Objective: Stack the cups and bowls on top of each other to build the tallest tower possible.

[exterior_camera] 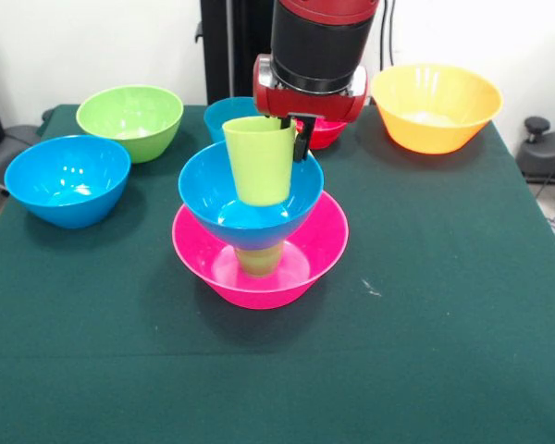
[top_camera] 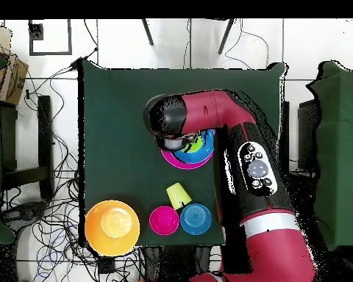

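Gripper (exterior_camera: pixel 289 129) clamped on green cup (exterior_camera: pixel 259 159), upright, mouth up, bottom inside blue bowl (exterior_camera: pixel 208 190). Bowl atop another cup (exterior_camera: pixel 259 261) in pink bowl (exterior_camera: pixel 324 245), mid-table.

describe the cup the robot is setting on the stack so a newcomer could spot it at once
Find the pink bowl mid-table, with a blue bowl raised above it. The lime green cup stands upright inside that blue bowl, right under the gripper. It is the topmost piece of the stack.
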### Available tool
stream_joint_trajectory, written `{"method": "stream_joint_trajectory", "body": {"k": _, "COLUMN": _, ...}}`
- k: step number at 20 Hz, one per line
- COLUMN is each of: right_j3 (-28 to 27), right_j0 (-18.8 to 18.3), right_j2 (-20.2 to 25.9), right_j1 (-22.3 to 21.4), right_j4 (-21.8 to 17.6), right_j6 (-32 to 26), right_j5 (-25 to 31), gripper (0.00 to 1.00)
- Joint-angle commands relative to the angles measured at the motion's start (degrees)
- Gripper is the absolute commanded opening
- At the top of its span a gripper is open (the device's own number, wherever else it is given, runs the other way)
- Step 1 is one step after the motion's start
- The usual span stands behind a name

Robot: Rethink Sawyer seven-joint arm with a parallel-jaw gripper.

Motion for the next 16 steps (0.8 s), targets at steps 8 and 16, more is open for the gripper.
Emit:
{"method": "stream_joint_trajectory", "body": {"k": 8, "right_j3": 8.74, "right_j0": -0.88, "right_j2": 0.29, "right_j1": -1.06, "right_j4": -7.35, "right_j6": -14.22, "right_j5": 1.50, "gripper": 0.00}}
{"method": "stream_joint_trajectory", "body": {"k": 16, "right_j3": 8.83, "right_j0": -1.12, "right_j2": 1.33, "right_j1": -1.16, "right_j4": -7.97, "right_j6": -13.10, "right_j5": 0.27, "gripper": 0.00}}
